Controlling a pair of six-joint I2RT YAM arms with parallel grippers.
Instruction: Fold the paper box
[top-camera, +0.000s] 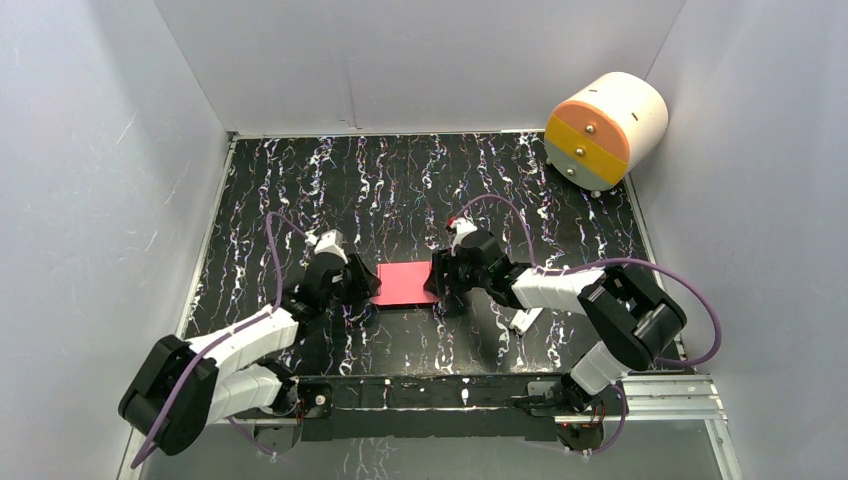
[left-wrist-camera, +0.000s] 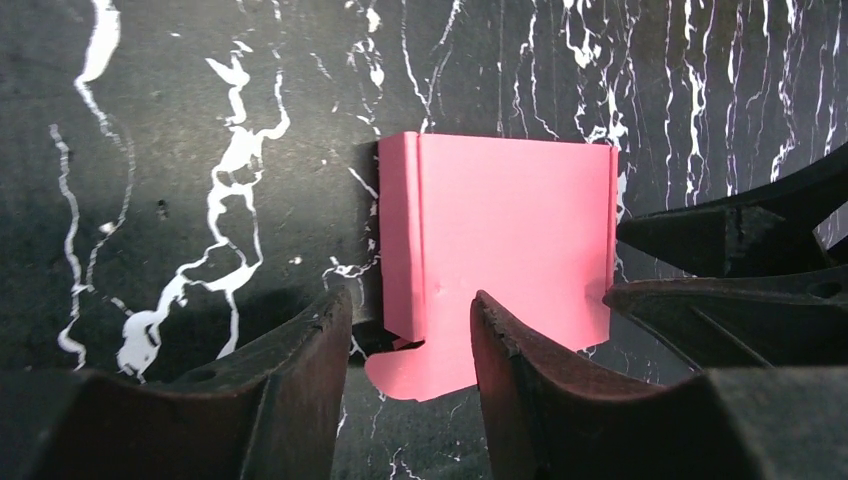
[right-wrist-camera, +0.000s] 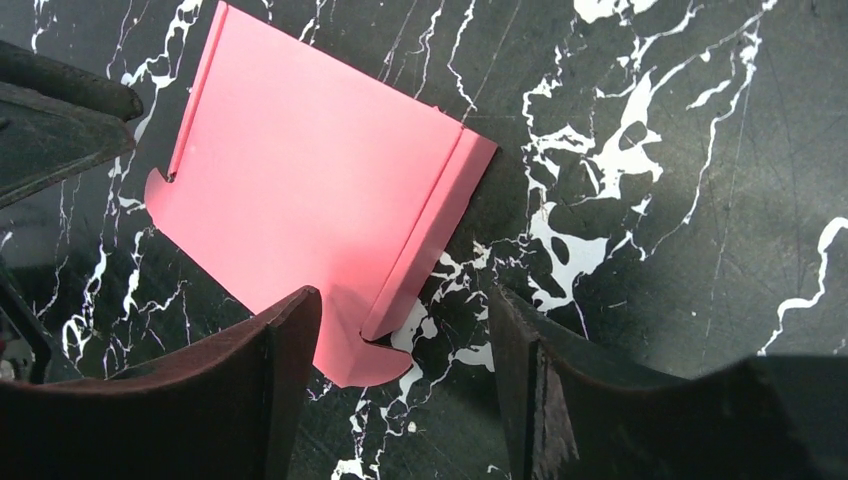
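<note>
Pink paper box (top-camera: 407, 284), folded up but for the lid's front flap, lies mid-table (top-camera: 400, 190); left gripper (top-camera: 364, 286) at its 9 o'clock, right gripper (top-camera: 440, 283) at its 3 o'clock; both jaws apart, straddling its edges, gripping nothing.

look: paper box (top-camera: 408, 283), pink-red card
state: mostly folded, lid down, front flap still out
spot: centre of marbled tabletop (top-camera: 330, 180)
</note>
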